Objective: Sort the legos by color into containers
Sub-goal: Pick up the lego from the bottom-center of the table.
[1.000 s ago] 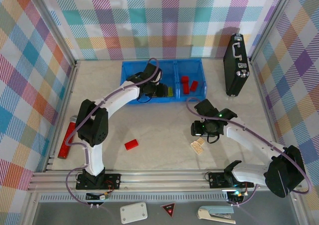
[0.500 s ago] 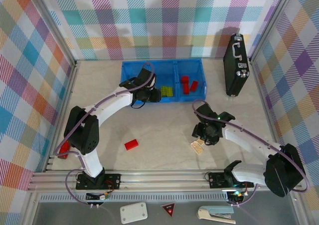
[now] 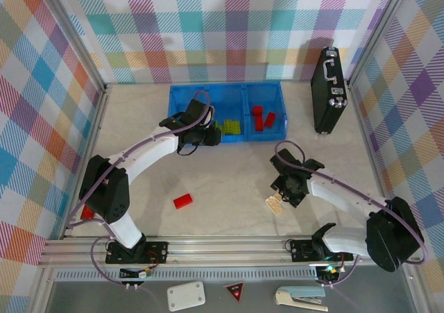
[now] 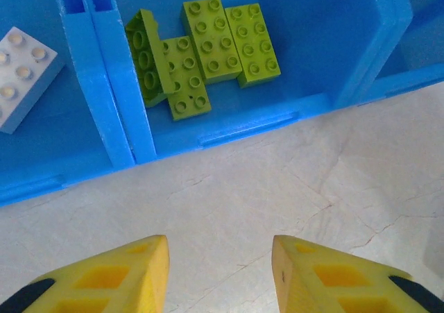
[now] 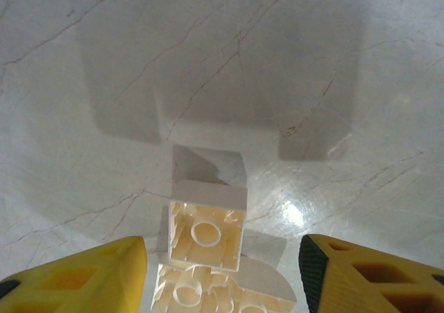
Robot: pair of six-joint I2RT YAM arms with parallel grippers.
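Beige legos: two pale bricks lay touching on the bench, hollow undersides up, toward its near right part.
Right fingers: were spread wide, one on each side of the beige pair, with a gap on both sides and nothing gripped.
Beige axis: the nearer brick ran crosswise between the fingers and was cut by the frame edge; the farther one looked almost square, so its axis was unclear.
Left fingers: stood apart with nothing between them, over bare bench just outside the near wall of the blue bin.
Green legos: four sat packed together in the middle compartment, long sides mostly toward the far wall, the leftmost tipped on edge.
White lego: lay studs up in the compartment left of the divider.
Red legos: lay in the right compartment.
Loose red lego: lay on the bench, well apart from the beige pair.
Room: bare bench surrounded the beige pair, and the black case stood by the right wall.
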